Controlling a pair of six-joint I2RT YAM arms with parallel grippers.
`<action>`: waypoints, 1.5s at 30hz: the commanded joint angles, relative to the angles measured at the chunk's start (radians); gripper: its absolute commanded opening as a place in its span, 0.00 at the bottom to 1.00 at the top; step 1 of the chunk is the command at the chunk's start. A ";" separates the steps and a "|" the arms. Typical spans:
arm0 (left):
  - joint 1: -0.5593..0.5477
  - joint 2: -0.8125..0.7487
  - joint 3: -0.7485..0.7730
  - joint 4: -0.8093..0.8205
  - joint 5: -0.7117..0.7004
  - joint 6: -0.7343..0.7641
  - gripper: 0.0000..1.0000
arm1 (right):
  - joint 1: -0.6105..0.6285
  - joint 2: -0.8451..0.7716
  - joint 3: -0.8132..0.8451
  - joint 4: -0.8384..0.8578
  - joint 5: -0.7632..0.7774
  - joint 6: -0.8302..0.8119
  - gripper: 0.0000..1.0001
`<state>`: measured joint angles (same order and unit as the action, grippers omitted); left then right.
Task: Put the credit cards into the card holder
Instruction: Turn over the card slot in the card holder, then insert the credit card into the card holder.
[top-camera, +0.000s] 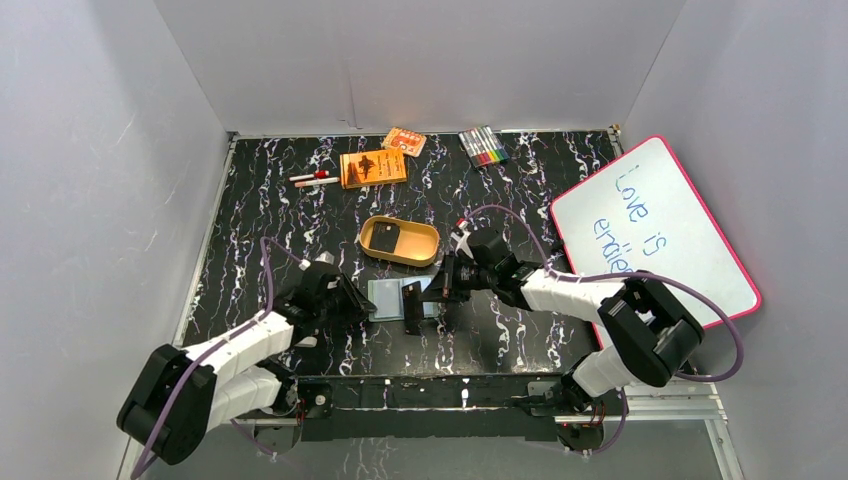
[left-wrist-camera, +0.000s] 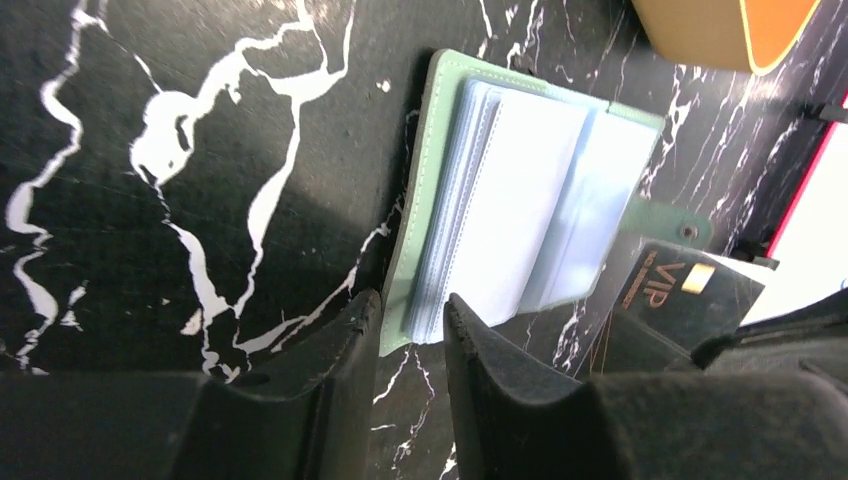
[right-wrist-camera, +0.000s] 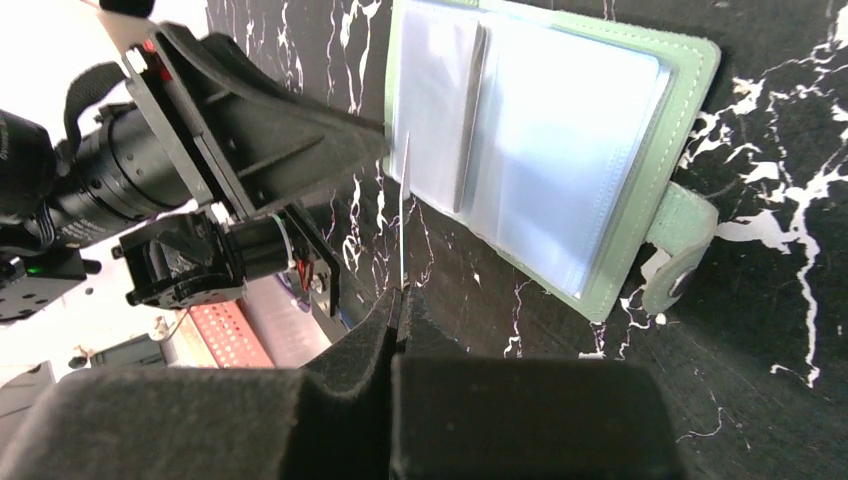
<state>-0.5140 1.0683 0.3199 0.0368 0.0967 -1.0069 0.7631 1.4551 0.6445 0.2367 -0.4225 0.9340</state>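
Card holder (top-camera: 392, 297), mint green with clear sleeves: lies open flat on the black marbled table (top-camera: 260, 200). Credit card (right-wrist-camera: 404, 200), black, lettered VIP: stands on edge just beside the holder's sleeves, pinched in the tightly closed right gripper (right-wrist-camera: 400, 300). Left gripper (left-wrist-camera: 412, 300): jaws partly apart, astride the holder's corner; cannot tell whether gripping or only straddling. Second black card (top-camera: 385, 236): rests in tan oval tray (top-camera: 425, 252), just beyond the holder. Orange booklet (top-camera: 373, 168): farther beyond the holder, well apart.
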 joint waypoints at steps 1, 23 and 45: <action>0.000 -0.059 -0.012 -0.008 0.092 -0.029 0.27 | -0.003 -0.038 -0.005 0.048 0.068 0.013 0.00; 0.000 0.066 0.180 -0.101 0.076 0.181 0.23 | -0.080 0.142 0.106 0.058 -0.084 -0.169 0.00; 0.000 0.134 0.133 -0.129 -0.019 0.163 0.12 | -0.094 0.239 0.118 0.156 -0.146 -0.109 0.00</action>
<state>-0.5140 1.2179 0.4683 -0.0753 0.1047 -0.8413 0.6739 1.6810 0.7162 0.3256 -0.5423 0.8127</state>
